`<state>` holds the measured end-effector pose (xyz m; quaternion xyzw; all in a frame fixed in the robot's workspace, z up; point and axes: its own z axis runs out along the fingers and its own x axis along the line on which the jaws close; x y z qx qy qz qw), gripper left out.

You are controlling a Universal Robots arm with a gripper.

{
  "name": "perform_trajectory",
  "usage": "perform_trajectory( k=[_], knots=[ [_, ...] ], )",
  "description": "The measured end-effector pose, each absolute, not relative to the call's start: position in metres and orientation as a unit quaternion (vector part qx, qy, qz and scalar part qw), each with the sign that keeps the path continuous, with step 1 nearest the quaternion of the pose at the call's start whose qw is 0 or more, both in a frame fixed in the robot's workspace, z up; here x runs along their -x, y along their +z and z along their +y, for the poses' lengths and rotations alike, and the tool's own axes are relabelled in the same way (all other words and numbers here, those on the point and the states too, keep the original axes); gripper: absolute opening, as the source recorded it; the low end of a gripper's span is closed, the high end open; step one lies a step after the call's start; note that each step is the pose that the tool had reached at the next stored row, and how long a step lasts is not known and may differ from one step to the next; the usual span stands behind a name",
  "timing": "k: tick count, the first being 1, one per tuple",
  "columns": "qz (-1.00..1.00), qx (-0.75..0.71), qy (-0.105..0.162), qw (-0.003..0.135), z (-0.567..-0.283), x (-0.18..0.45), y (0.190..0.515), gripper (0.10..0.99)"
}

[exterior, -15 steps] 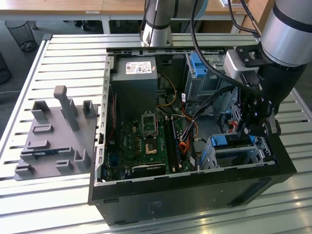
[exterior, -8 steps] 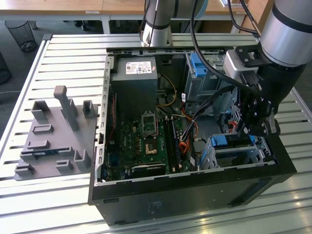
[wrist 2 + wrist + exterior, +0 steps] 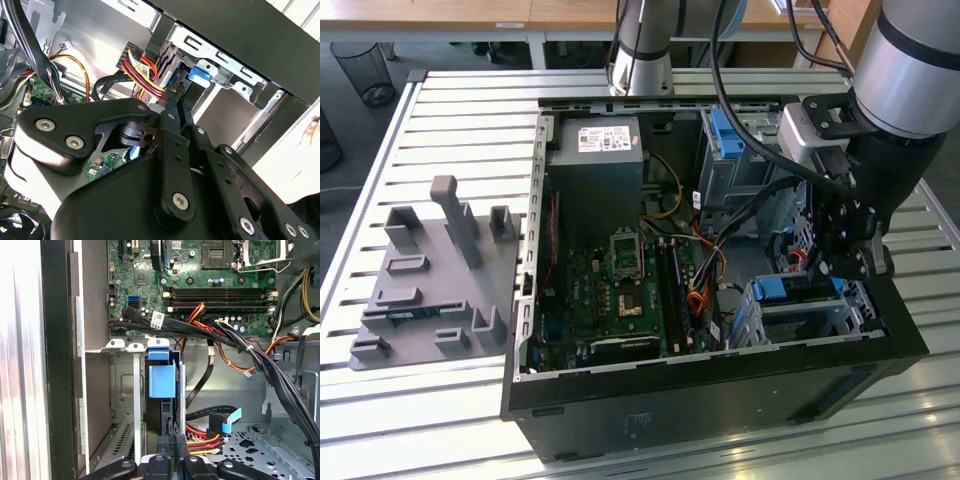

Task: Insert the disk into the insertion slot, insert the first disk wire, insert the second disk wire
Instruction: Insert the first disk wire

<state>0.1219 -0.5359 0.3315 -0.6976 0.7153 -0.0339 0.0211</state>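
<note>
**Overview.** A black open-sided computer case (image 3: pixel 720 395) lies on the slatted silver metal tabletop (image 3: pixel 450 110). The silver-and-black robot arm (image 3: pixel 910 70) lowers its black multi-link hand (image 3: pixel 825 268) into the corner of the case at the exterior view's right.

**Disk.** The flat silver disk in its bright blue plastic carrier (image 3: pixel 798 290) sits inside the insertion slot (image 3: pixel 820 320), the low silver sheet-metal cage in that corner. In the first wrist view the disk (image 3: pixel 162 377) is seen edge-on. Its blue carrier end stands between the upright silver rails of the insertion slot (image 3: pixel 136 400). In the second wrist view the same blue end (image 3: pixel 199 75) lies just beside the slotted silver bracket of the cage (image 3: pixel 220 52).

**Hand.** In the first wrist view the hand (image 3: pixel 171 444) has its fingers drawn close together, just beside the exposed end of the disk. A wire bundle of red, yellow and black leads (image 3: pixel 202 440) runs in between the fingertips and is pinched there. The second wrist view shows the hand (image 3: pixel 181 97) and the wire bundle (image 3: pixel 142 75) meeting in the same way. The plug at the end of the bundle is hidden, so its seating cannot be judged.

**Other parts.**
- A black cable plug with a pale blue tab (image 3: pixel 226 421) lies on the perforated metal floor, apart from the disk.
- The case also holds a green motherboard (image 3: pixel 620 290), a grey power supply box (image 3: pixel 595 175) and a taller grey metal bay with a blue latch (image 3: pixel 725 140).
- A grey moulded fixture plate (image 3: pixel 430 290) rests on the tabletop at the exterior view's left.
</note>
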Motion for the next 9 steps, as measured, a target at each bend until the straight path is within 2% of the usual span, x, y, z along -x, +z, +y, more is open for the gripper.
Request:
perform_trajectory(
  k=[9],
  knots=[
    [0.715, 0.698, -0.034, 0.021, -0.5359, -0.1220, 0.3282, 0.169]
  ],
)
